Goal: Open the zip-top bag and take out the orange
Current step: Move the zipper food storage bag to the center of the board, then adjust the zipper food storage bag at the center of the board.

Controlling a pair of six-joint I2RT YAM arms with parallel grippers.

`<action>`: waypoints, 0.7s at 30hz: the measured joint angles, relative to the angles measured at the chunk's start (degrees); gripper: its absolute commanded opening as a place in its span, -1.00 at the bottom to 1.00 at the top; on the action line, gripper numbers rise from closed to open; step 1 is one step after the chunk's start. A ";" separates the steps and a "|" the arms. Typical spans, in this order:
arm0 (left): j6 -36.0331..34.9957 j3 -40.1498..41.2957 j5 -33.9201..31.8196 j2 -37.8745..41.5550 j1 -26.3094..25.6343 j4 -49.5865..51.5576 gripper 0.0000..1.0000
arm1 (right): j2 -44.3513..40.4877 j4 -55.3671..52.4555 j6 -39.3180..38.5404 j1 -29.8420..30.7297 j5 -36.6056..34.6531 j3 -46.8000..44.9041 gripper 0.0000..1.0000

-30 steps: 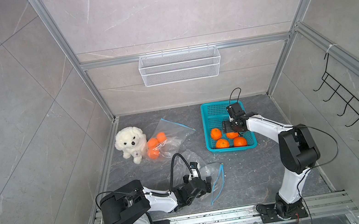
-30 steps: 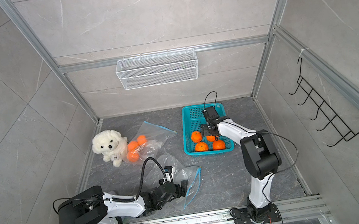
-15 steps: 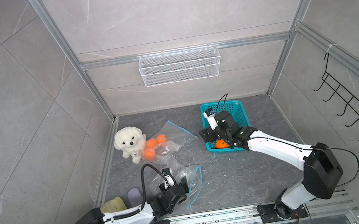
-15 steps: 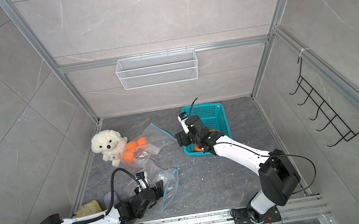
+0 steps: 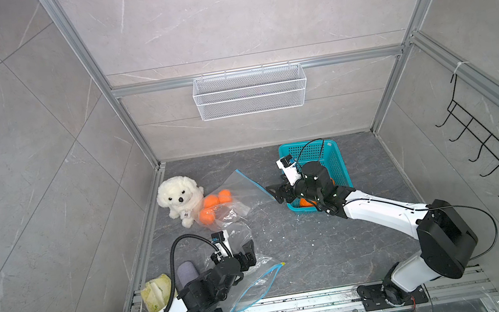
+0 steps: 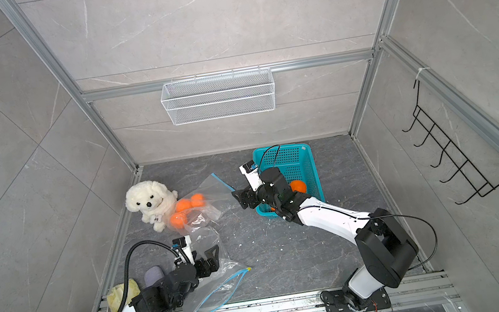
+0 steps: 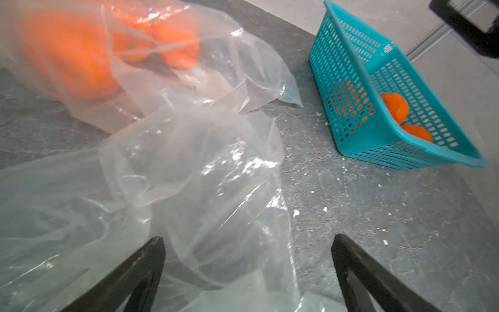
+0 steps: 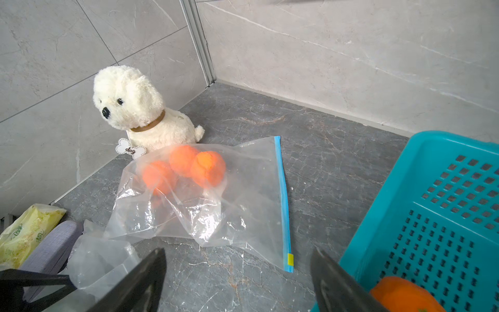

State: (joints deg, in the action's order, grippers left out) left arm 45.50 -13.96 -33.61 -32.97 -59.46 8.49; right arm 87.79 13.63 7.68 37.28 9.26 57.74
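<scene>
A clear zip-top bag (image 5: 234, 196) with a blue zip strip (image 8: 282, 200) lies flat beside the plush dog. It holds three oranges (image 5: 213, 202), seen through the plastic in the right wrist view (image 8: 208, 167). My right gripper (image 5: 275, 193) is open and empty, well above the floor between the bag's zip corner and the basket, a short way from the yellow slider (image 8: 290, 259). My left gripper (image 5: 249, 250) is open above a second, crumpled, empty clear bag (image 5: 254, 283). The plastic lies under its jaws (image 7: 248, 251) and is not pinched.
A teal basket (image 5: 339, 163) at the back right holds oranges (image 6: 298, 186). A white plush dog (image 5: 180, 197) sits at the back left. A yellow-green packet (image 5: 156, 293) and a grey roll (image 5: 187, 273) lie front left. A wire basket (image 5: 251, 96) and a black hook rack (image 5: 489, 154) hang on the walls.
My right gripper left the basket and swung left, up and toward the filled bag's zip corner. My left arm drew back and left, and the empty bag shifted with it.
</scene>
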 measured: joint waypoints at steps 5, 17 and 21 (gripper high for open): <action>-3.06 -9.68 1.70 -10.56 0.00 -2.38 0.99 | -1.73 1.90 -0.02 0.00 -0.90 -2.60 0.74; -0.92 -22.29 4.46 -32.28 1.51 -10.40 0.99 | -13.29 2.75 -0.22 0.00 -1.20 -10.51 0.73; 2.91 -20.83 8.33 -37.57 5.55 -15.78 0.99 | -19.43 0.57 0.04 0.00 -1.20 -13.00 0.74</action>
State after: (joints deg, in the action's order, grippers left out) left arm 48.40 -34.79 -25.28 -70.54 -53.91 -7.29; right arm 68.36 14.20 7.73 37.28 8.05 44.73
